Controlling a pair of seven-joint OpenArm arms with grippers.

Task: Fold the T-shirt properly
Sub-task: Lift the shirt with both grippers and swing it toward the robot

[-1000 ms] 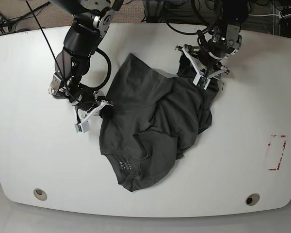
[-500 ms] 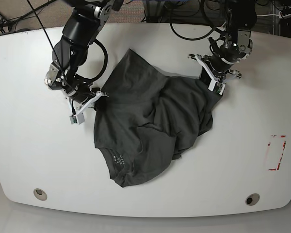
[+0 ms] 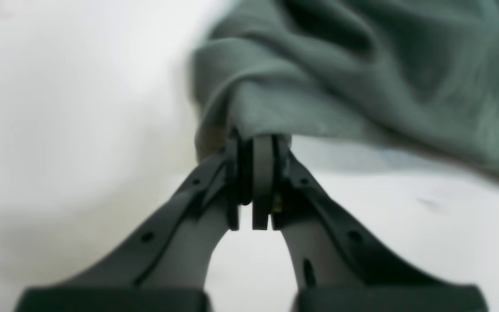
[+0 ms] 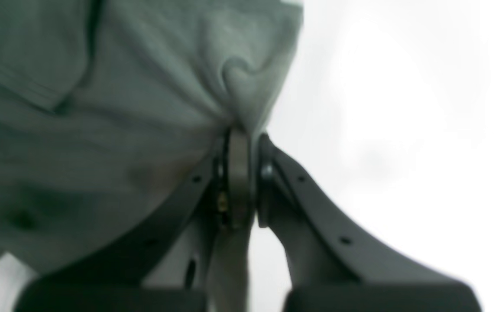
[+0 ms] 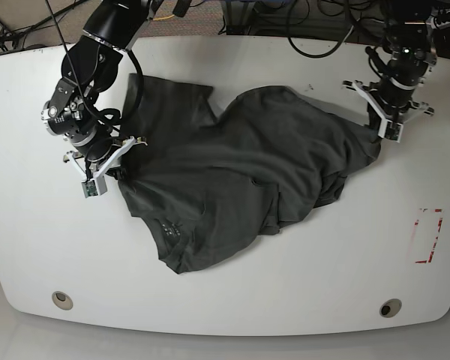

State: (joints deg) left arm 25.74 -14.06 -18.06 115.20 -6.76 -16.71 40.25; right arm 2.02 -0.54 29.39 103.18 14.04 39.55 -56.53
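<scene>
Spreading step | our left gripper (image 5: 380, 133) and right gripper (image 5: 118, 161) both pinch the T-shirt (image 5: 240, 180) edges, stretched over the table (image 5: 300, 285) | next we likely lay it flat

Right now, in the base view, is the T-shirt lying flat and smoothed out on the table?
No, the T-shirt is bunched into deep folds, stretched between both pincers across the white table.

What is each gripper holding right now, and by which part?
Both hold the T-shirt: the left gripper and the right gripper each pinch an edge on opposite sides.
</scene>
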